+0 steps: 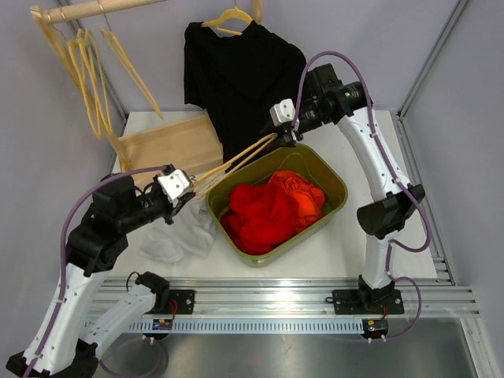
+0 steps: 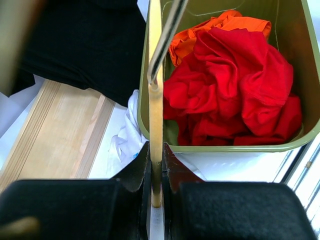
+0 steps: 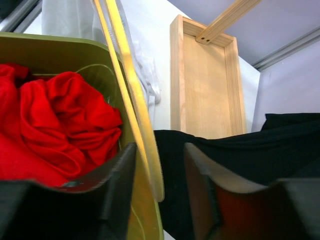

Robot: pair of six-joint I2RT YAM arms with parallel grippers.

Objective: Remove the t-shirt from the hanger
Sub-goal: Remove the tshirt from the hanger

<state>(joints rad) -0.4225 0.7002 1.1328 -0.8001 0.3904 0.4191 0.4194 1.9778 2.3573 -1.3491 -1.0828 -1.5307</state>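
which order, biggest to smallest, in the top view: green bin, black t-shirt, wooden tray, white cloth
1. green bin and black t-shirt: look about alike, too close to rank
2. wooden tray
3. white cloth

A white table (image 1: 315, 260) carries three things. An olive bin (image 1: 319, 164) sits near the middle. A shallow wooden tray (image 1: 169, 146) lies flat at the back left, near the bin. A crumpled white cloth (image 1: 177, 240) lies front left, just beside the bin.
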